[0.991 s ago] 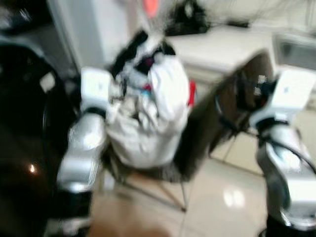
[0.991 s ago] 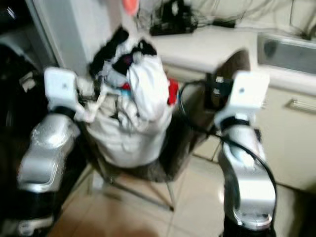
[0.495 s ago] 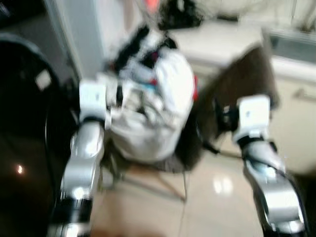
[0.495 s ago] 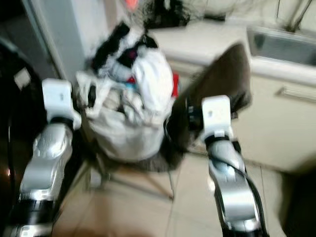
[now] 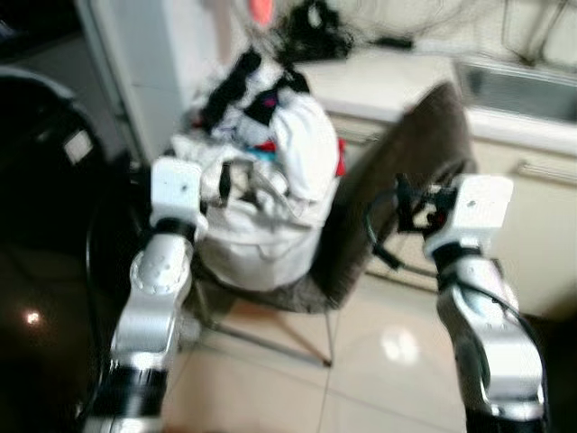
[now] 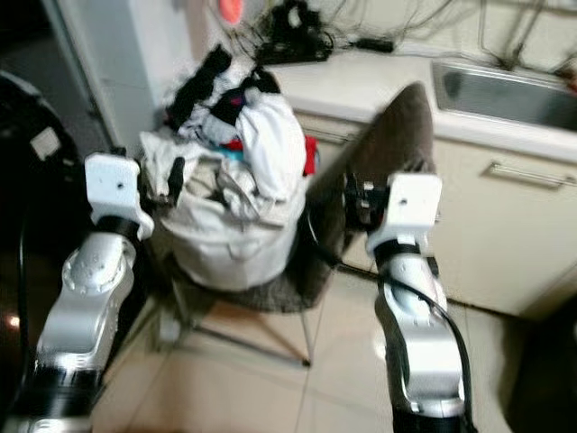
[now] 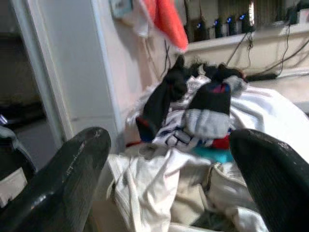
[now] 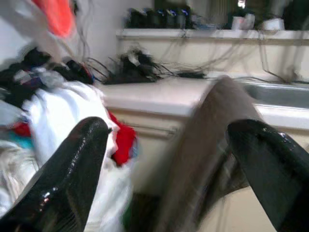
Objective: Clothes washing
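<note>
A heap of clothes (image 5: pixel 270 171), white, black, red and grey, sits piled in a white bag on the seat of a brown chair (image 5: pixel 415 162). My left gripper (image 6: pixel 176 173) is at the heap's left side, close to the white cloth. In the left wrist view its fingers (image 7: pixel 72 183) stand wide apart with the clothes (image 7: pixel 203 121) ahead: open, holding nothing. My right gripper (image 6: pixel 356 200) hovers by the chair's backrest, right of the heap. It is open too, its fingers (image 8: pixel 72 179) apart, with the backrest (image 8: pixel 212 135) ahead of them.
A dark, rounded washing machine (image 5: pixel 45 271) stands at the left beside a white wall panel (image 5: pixel 153 72). Behind the chair runs a counter (image 6: pixel 379 81) with tangled cables (image 6: pixel 297 36) and a sink (image 6: pixel 505 90), above cabinet doors (image 6: pixel 505 225). Below lies tiled floor (image 5: pixel 379 361).
The whole view has shifted and grown sharper as the camera moved. The right gripper has drawn a little closer to the chair's backrest. The left gripper stays at the heap's left side.
</note>
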Robot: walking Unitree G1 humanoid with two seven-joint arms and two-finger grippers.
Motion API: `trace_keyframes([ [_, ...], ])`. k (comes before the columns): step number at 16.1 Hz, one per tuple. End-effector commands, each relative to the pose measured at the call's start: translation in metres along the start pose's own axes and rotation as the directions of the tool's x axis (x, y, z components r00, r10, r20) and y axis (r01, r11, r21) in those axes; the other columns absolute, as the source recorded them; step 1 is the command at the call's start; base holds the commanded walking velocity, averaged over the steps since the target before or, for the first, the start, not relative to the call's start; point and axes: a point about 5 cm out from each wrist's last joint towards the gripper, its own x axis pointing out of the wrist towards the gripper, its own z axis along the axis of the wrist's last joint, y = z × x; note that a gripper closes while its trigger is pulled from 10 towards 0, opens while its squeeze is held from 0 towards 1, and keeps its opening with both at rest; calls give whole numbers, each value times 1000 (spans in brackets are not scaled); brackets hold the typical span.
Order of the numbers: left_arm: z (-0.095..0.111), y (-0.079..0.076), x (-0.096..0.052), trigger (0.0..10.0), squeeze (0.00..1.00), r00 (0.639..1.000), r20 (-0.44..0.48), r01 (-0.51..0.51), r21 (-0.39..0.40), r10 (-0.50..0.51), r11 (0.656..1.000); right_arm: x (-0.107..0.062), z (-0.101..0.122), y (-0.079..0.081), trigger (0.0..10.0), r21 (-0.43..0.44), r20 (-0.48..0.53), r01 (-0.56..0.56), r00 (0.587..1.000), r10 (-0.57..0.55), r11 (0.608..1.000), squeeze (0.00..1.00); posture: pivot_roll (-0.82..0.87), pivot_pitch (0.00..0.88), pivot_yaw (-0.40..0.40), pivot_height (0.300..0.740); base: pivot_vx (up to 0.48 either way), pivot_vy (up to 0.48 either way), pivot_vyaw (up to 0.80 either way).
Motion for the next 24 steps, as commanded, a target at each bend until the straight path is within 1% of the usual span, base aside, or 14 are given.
trace_keyframes([
  [1, 11, -7, 6, 10000, 0, 999, 42, 34, -3, -34, 999, 0, 7, -7, 10000, -4, 14, 28, 1000, -28, 1000, 0, -24, 0, -2, 740, 450, 0, -800],
  [2, 13, -7, 7, 10000, 0, 998, 48, 34, -2, -34, 999, 0, 9, -8, 10000, -3, 20, 30, 999, -30, 1000, 0, -24, 0, -2, 740, 450, 0, -575],
  [5, 19, -5, 11, 10000, 0, 997, 67, 25, 3, -25, 1000, 2, 18, -9, 10000, -19, 51, 24, 998, -23, 1000, 0, -29, 0, 4, 740, 447, 0, 0],
  [9, 19, -2, 10, 10000, 0, 998, 69, -5, 12, 4, 1000, 3, 26, -8, 10000, -44, 67, -6, 998, 9, 999, 0, -34, 0, 7, 740, 446, 0, 0],
  [10, 21, 4, 10, 10000, 0, 996, 76, -46, 21, 44, 999, 3, 31, -3, 10000, -95, 78, -79, 993, 87, 992, 0, -33, 0, 6, 740, 439, 0, 800],
  [11, 21, 4, 10, 10000, 0, 996, 76, -46, 21, 44, 999, 3, 31, -3, 10000, -95, 78, -79, 993, 87, 992, 0, -33, 0, 6, 740, 439, 0, 800],
  [13, 26, 15, 11, 10000, 0, 991, 92, -97, 17, 95, 995, 3, 35, 3, 10000, -105, 82, -129, 987, 138, 986, 0, -29, 0, 3, 740, 193, 0, 800],
  [15, 29, 18, 10, 10000, 0, 990, 97, -104, 1, 103, 995, 2, 36, 6, 10000, -99, 84, -155, 983, 163, 983, 0, -23, 0, -1, 740, 0, 0, 800],
  [17, 33, 21, 8, 10000, 0, 990, 117, -86, 16, 84, 996, 0, 37, 13, 10000, -104, 82, -226, 969, 235, 969, 0, -17, 0, -3, 740, 0, 0, 800],
  [19, 33, 22, 8, 10000, 0, 990, 116, -78, 22, 75, 997, -1, 37, 14, 10000, -105, 80, -234, 967, 242, 967, 0, -14, 0, -5, 740, 0, 0, 800],
  [21, 33, 21, 8, 10000, 0, 992, 113, -61, 46, 55, 997, -1, 35, 13, 10000, -97, 76, -222, 970, 229, 970, 0, -14, 0, -5, 740, 0, 0, 800],
  [22, 33, 18, 9, 10000, 0, 994, 109, -35, 69, 28, 997, -1, 32, 9, 10000, -52, 68, -165, 983, 168, 985, 0, -10, 0, -5, 740, 0, 0, 0],
  [23, 32, 16, 10, 10000, 0, 995, 99, -26, 85, 18, 996, -1, 30, 6, 10000, -39, 55, -141, 988, 143, 989, 0, -12, 0, -1, 740, 0, 0, 0],
  [24, 32, 16, 10, 10000, 0, 995, 99, -26, 85, 18, 996, -1, 30, 6, 10000, -39, 55, -141, 988, 143, 989, 0, -12, 0, -1, 740, 0, 0, 0],
])
